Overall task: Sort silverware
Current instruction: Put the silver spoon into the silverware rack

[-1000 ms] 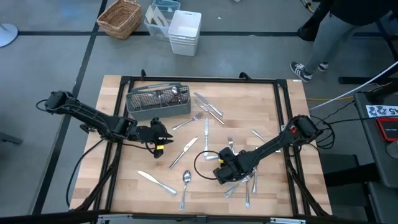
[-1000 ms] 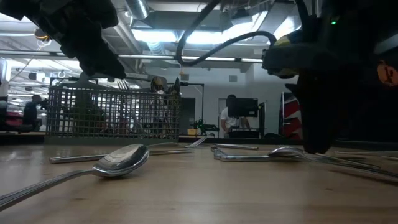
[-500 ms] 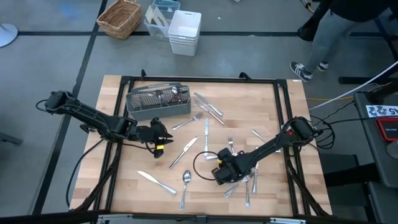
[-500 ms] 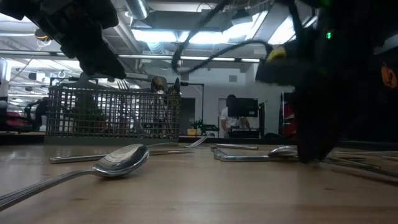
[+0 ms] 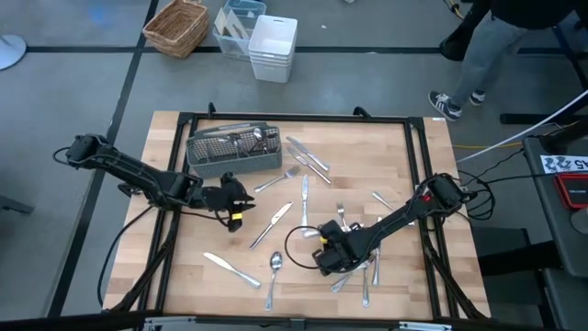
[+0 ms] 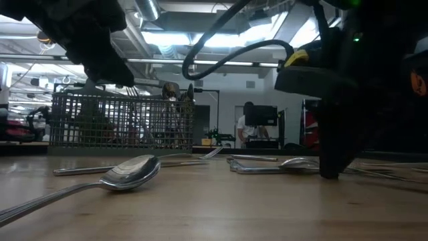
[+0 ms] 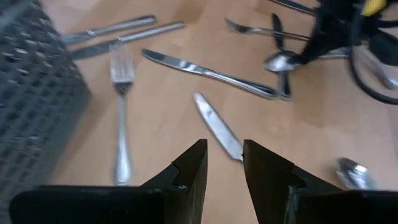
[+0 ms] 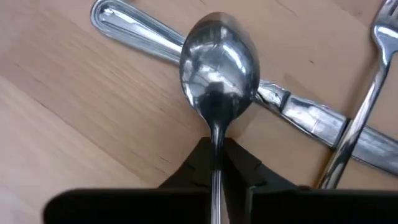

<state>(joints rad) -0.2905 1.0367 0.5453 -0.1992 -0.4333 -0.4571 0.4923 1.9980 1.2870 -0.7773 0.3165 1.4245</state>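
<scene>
Between the right gripper's (image 8: pixel 214 163) fingers sits the neck of a spoon (image 8: pixel 219 68), pinched just behind the bowl, which points away from the wrist and lies over a knife (image 8: pixel 249 90) on the wooden table (image 5: pixel 395 161). From above, this gripper is low at the front right of the table, amid a loose cluster of forks and spoons (image 5: pixel 363 267).

Silverware like this is light, rigid and slick; I judge the narrow neck a fair place to grip, though a polished stem could swivel or slip between hard pads if the bowl's weight hangs off to one side. Crossed neighbours may also be dragged along.

More pieces lie scattered: a table knife (image 7: pixel 219 126) and a fork (image 7: pixel 121 118) just ahead of the left gripper (image 7: pixel 224 165), a spoon (image 5: pixel 274 276) and a knife (image 5: pixel 230 268) near the front edge, several more near the middle. The wire-mesh caddy (image 5: pixel 232 150) stands at the back left, already holding some pieces.

Its left counterpart hovers beside the caddy with its fingers a little apart, holding nothing.
</scene>
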